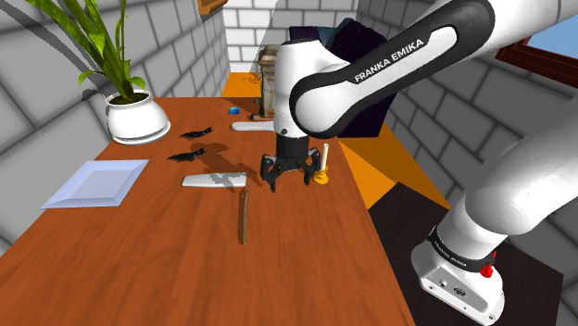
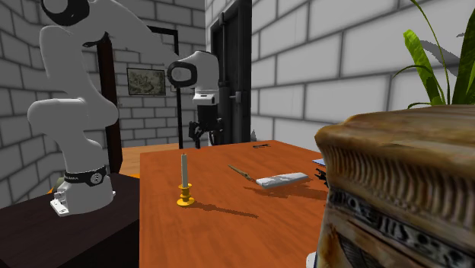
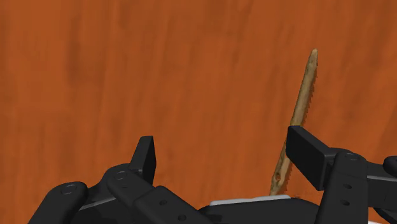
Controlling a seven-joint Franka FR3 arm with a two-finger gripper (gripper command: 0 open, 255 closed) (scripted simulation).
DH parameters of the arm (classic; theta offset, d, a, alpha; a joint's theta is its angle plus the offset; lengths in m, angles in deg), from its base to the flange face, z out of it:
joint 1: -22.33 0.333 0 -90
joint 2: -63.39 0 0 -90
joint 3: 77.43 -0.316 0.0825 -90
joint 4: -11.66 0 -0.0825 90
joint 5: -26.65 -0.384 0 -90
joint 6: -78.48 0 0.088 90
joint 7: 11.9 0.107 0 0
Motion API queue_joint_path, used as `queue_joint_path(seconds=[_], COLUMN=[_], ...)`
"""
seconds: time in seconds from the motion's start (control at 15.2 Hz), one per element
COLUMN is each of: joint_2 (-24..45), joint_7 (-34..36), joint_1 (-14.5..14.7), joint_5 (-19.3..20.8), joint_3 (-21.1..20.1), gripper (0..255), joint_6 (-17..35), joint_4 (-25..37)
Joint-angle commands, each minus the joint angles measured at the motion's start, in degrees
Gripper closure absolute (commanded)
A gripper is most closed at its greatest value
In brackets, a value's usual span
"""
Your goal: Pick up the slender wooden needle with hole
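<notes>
Needle (image 1: 244, 216) is lying flat on the counter (image 1: 139, 269), at the near end of the spread in the shoulder view, running lengthwise away from the camera. One needle, thin and brown, wood-looking. Nothing is touching it.

Hand (image 1: 288, 182) is hanging just past the needle's far tip and a bit to the shoulder view's right. It is released, fingers standing well apart and gripping nothing. In the wrist view the hand (image 3: 222, 143) is looking down on bare counter. The needle (image 3: 296, 121) is lying just beside one finger (image 3: 312, 156), its holed end nearest the hand and the pointed end stretching away. It is lying off to the side, not centred between the fingers.

Near white piece (image 1: 213, 181) is lying flat just beyond the needle, to the hand's left in the shoulder view. One candle (image 1: 323, 165) is standing upright in a yellow holder just to the hand's right. One pale plate (image 1: 95, 182) is sitting out toward the counter's left edge. Two black scraps (image 1: 185, 154) are lying further back, near each other. One white plant pot (image 1: 137, 119) is standing behind them. Far white piece (image 1: 252, 127) is lying beyond, making two white pieces. One small blue block (image 1: 233, 110) is sitting near it. One carved post (image 1: 269, 83) is standing at the far end.

In the second exterior view the needle (image 2: 243, 173) is lying between the candle (image 2: 184, 183) and a white piece (image 2: 282, 180), with the hand (image 2: 202, 139) behind.
</notes>
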Motion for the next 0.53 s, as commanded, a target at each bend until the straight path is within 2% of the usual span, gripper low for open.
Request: queue_joint_path(seconds=[0.0,0.26,0.46], joint_2=[4.8,15.7,24.0], joint_7=[5.0,16.3,25.3], joint_1=[-0.8,-1.7,-0.2], joint_5=[2.1,10.1,17.7], joint_3=[-2.2,-4.9,-4.3], gripper=[0,0,0], joint_6=[3.4,8.9,11.6], joint_4=[2.1,7.5,12.5])
